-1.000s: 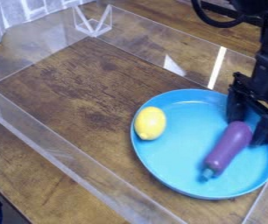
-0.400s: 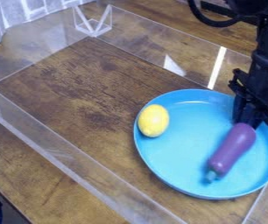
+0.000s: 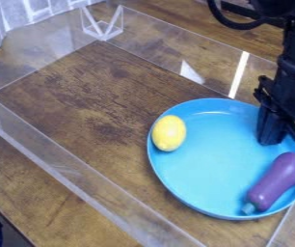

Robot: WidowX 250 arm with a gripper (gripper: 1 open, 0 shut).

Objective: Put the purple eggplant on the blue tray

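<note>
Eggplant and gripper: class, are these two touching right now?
Apart. The camera view shows blue tray surface between the gripper and the purple eggplant, which lies loose near the rim.

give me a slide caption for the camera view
Purple eggplant lying on the blue tray beside a lemon, the gripper standing over the tray's far edge.

The glossy purple eggplant [image 3: 277, 182] lies slantwise on the round blue tray [image 3: 208, 169], near its right rim.

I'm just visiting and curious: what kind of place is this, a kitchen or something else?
Probably a robot test bench, not a kitchen: a wooden table fenced by clear plastic walls, a black robot gripper over a blue tray, and toy food, a purple eggplant and a lemon.
</note>
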